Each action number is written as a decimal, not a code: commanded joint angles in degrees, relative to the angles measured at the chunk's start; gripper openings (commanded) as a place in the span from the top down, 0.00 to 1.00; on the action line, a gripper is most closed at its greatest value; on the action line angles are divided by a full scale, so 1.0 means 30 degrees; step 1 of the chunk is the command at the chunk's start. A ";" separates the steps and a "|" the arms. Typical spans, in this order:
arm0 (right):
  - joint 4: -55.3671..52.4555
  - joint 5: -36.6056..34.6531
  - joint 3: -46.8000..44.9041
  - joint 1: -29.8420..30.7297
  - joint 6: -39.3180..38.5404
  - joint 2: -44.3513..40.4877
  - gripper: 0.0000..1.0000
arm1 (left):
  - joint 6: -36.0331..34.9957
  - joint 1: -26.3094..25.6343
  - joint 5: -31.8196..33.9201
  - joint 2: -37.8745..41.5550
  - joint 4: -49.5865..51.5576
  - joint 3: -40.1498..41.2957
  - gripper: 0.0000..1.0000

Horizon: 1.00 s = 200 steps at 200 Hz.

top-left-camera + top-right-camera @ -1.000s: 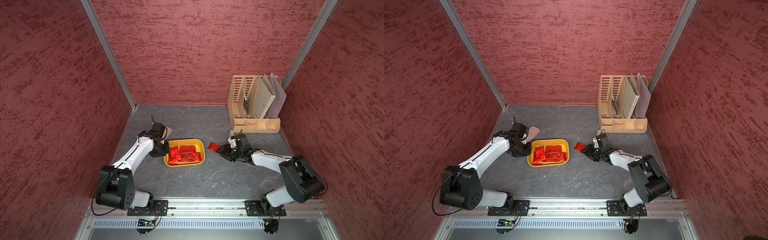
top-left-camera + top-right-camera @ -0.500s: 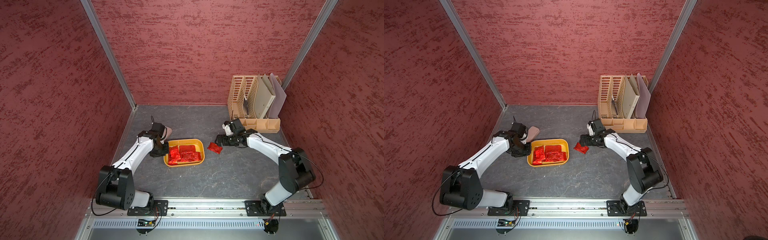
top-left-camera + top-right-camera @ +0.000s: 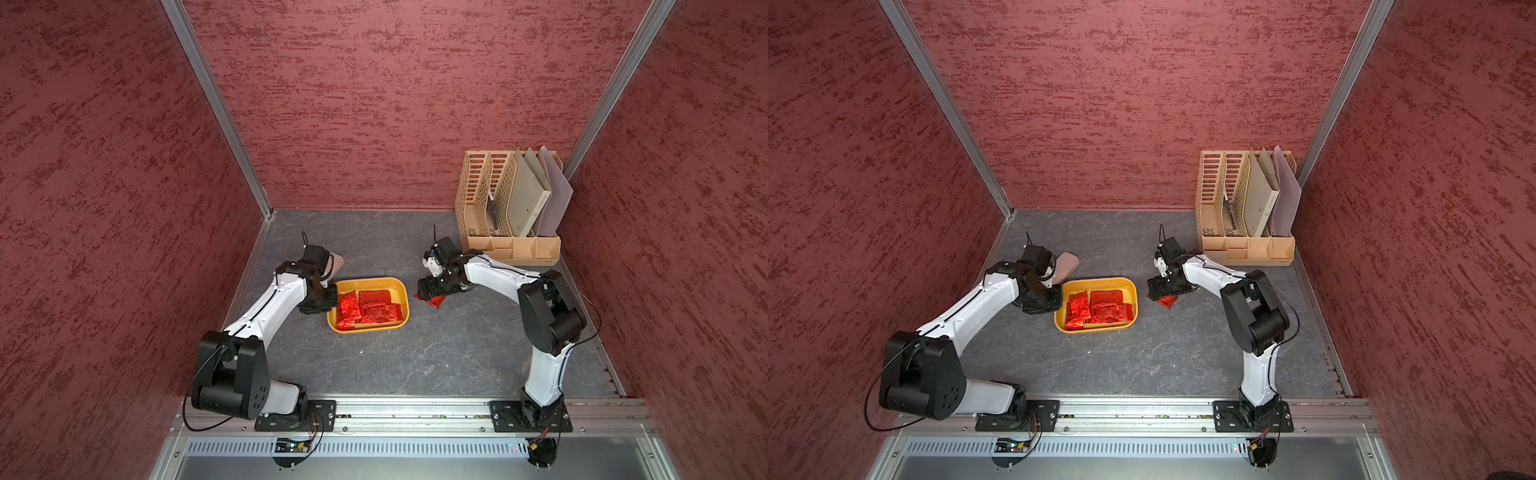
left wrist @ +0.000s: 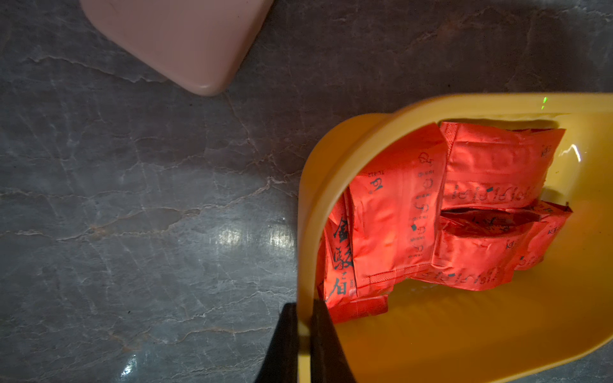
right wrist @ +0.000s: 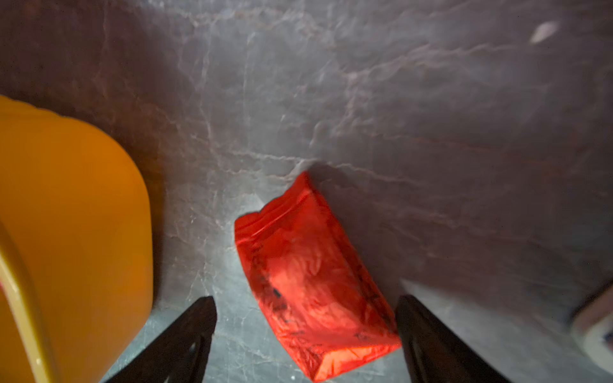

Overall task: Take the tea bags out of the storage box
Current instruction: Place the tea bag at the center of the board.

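Red foil on grey stone: one loose tea bag [image 5: 311,282] lies flat on the table [image 3: 415,365], outside the mustard-yellow storage box [image 3: 370,330] and just beside its end wall. The other tea bags [image 3: 370,307] sit overlapping inside the box, crowded toward the end where my left gripper [image 4: 304,310] is.

That gripper is clamped down narrow on the box's low wall, with one of its fingers [image 4: 323,338] inside the rim and the other outside. I read this as a steadying hold: the box is light and shallow, and pinning it should stop it skating or tipping while sachets are pulled from the pile.

My right gripper [image 5: 305,300] hangs low over the loose tea bag with its jaws spread wide and nothing in them. The sachet lies on the table between the two dark fingers [image 5: 185,331], turned at a slant to them. One of its lower corners comes close against one finger, and a clear strip of table separates it from the other. I cannot see any contact.

Judging by how things lie, this bag counts as out and the pile in the box is what remains.

A pale pink flat piece [image 4: 179,36] rests on the table near the left arm, apart from the box. The beige file organiser [image 3: 507,208] stands in the far corner, well apart from the work.
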<state>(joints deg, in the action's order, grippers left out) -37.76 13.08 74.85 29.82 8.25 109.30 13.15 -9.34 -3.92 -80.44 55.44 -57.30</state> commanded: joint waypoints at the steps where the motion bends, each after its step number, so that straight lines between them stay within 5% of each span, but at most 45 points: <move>1: -0.0332 0.0588 -0.0890 0.0459 0.1090 -0.0755 0.10 | -0.0017 0.0185 0.0015 0.0389 -0.0406 0.0152 1.00; 50: 0.0262 0.0474 -0.2242 0.0774 0.3611 -0.1638 0.14 | -0.0017 0.0183 -0.0056 0.0330 -0.0431 0.0119 1.00; 130: 0.0261 -0.0261 0.0223 0.1815 0.7062 0.0709 0.24 | -0.0018 0.0185 -0.0087 0.0295 -0.0404 0.0116 1.00; 200: -0.0197 -0.1593 0.0681 0.1819 0.6846 0.0350 0.23 | -0.0017 0.0212 -0.0079 0.0279 -0.0415 0.0115 1.00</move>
<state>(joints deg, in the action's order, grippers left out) -37.39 11.75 74.74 35.27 28.99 110.96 13.15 -9.26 -3.99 -80.44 55.44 -57.30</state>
